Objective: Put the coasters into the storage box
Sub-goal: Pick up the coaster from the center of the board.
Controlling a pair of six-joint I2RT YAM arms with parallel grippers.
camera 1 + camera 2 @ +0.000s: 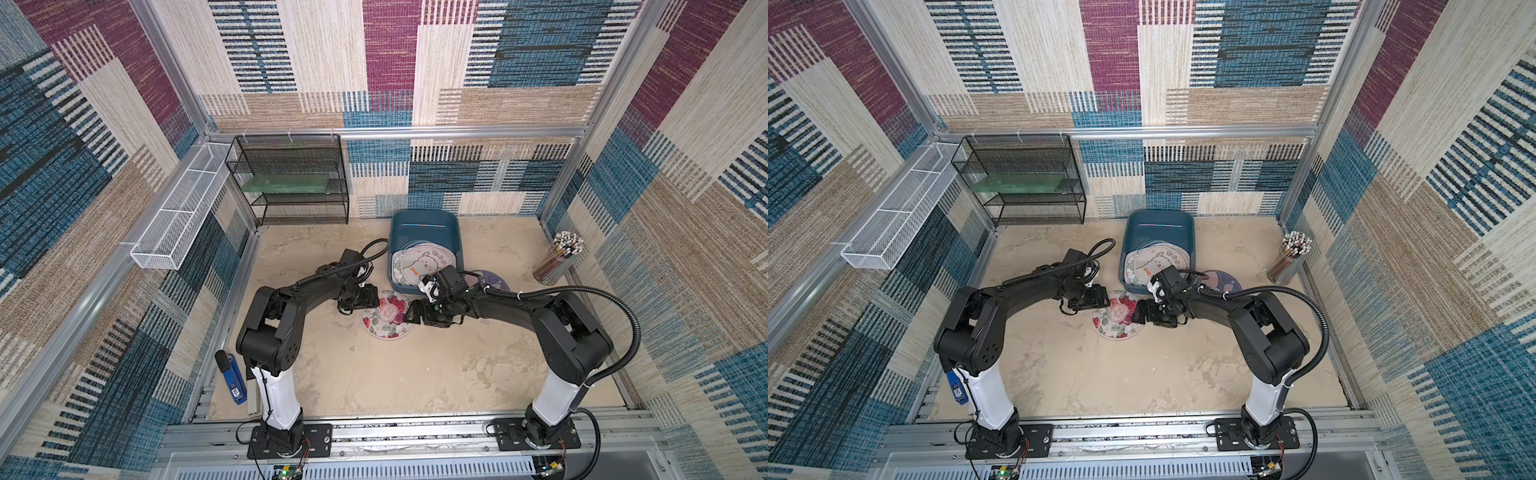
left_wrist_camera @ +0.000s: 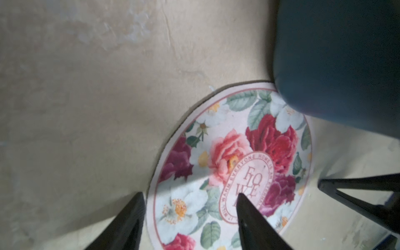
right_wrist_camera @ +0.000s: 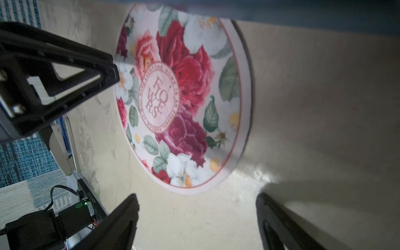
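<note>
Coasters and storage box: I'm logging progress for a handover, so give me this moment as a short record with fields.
storage box: far side of the table, holds stacked coasters, cartoon animal print on top
floral coaster: flat on the table, just outside the box's near corner
dark coaster: on the table beside the box, partly hidden by the right arm
left gripper: open, empty, jaws astride the floral coaster's edge
right gripper: open, empty, by that coaster's other side

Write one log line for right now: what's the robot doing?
left end effector: open, over floral coaster | right end effector: open, beside it | storage box: coasters inside
</note>
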